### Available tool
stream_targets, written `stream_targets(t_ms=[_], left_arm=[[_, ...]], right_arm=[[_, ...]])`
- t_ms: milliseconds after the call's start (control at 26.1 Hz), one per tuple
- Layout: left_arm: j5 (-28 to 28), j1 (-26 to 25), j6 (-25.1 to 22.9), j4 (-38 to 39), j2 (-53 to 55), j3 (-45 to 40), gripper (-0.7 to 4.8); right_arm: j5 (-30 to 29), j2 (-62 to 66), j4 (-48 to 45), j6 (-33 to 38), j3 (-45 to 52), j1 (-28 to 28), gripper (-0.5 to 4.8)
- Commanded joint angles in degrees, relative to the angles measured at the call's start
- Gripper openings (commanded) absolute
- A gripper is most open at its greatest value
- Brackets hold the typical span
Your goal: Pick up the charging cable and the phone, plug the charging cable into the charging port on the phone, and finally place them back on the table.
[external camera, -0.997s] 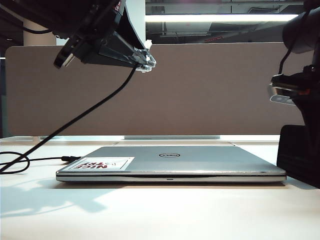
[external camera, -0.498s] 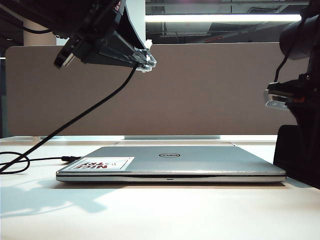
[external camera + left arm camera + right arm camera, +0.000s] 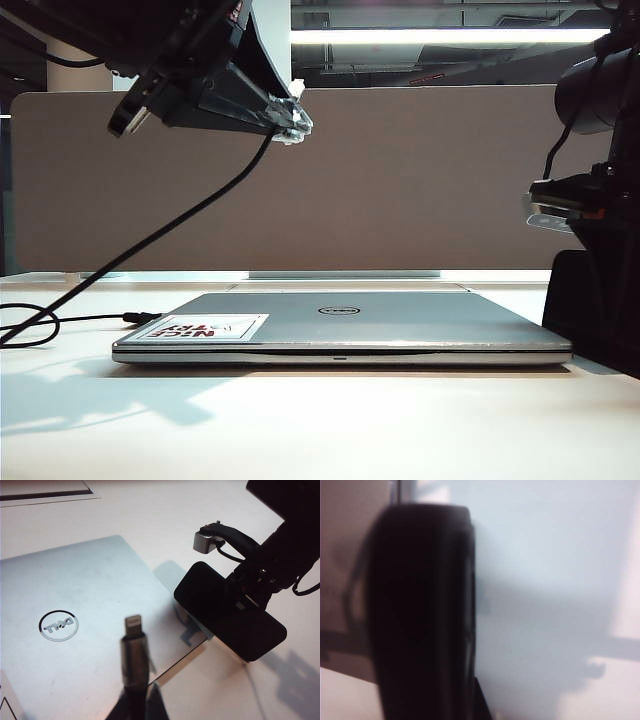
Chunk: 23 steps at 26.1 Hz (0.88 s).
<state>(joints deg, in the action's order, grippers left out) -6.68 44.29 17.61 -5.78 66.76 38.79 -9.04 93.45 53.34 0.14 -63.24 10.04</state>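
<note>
Edging inward from the right since a second ago, the right arm and the dark phone [image 3: 582,305] it carries now sit a little closer to the silver laptop [image 3: 340,325], while the left arm holds exactly where it was. High at upper left of the exterior view, the left gripper [image 3: 290,122] is clamped shut on the charging cable [image 3: 170,232], whose black cord falls away below the fingertips in a long slant and runs into a loop on the table [image 3: 320,430] well under and to the left of the pincer. From the left wrist camera, the cable's silvery plug [image 3: 134,625] juts out just ahead of that pincer, hanging above the laptop lid near its round logo. Beyond the plug, off the laptop's corner, the right gripper [image 3: 245,597] grips the phone across its middle, the black slab tilted with one short end toward the laptop and its shadow cast on the white tabletop beneath. The right wrist camera is filled by the phone [image 3: 422,615], a blurred dark block directly in front of the pincer, with the pale table behind it. The charging cable's other end, with an all-black plug [image 3: 140,318], lies on the table beside the laptop's left edge, far below the left gripper.
</note>
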Motion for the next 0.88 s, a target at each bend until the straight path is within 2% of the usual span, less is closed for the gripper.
stream_targets(t_ms=[38,230,422,498,767,882], left_arm=[[-0.17,0.04,-0.22,-0.68,-0.24,0.44,-0.06],[-0.17,0.04,-0.22,-0.72,-0.24,0.44,-0.06],[-0.17,0.04,-0.22,-0.7,-0.22,0.44,-0.06],[-0.17,0.04,-0.24,-0.59,-0.04,0.42,-0.06],[-0.17,0.04,-0.22,0.52,0.2,0.39,-0.06],[-0.17,0.04,-0.22,0.57,0.2,0.39,-0.06]], right_arm=[[-0.09,-0.52,-0.04,-0.2,-0.11,0.04,-0.06],[-1.9,-5.81,0.15,-0.2,-0.44,-0.04,-0.06],[-9.35,-12.35,-3.52,-0.13,-1.7,-0.11,-0.06],[-14.36,-15.74,-8.46,0.39,-1.81,-0.11,-0.06],[-20.24,-18.93,-13.14,0.37,-1.9,-0.02,-0.06],[-24.65,-18.86,-15.37,3.82,-1.88,-0.02,-0.06]])
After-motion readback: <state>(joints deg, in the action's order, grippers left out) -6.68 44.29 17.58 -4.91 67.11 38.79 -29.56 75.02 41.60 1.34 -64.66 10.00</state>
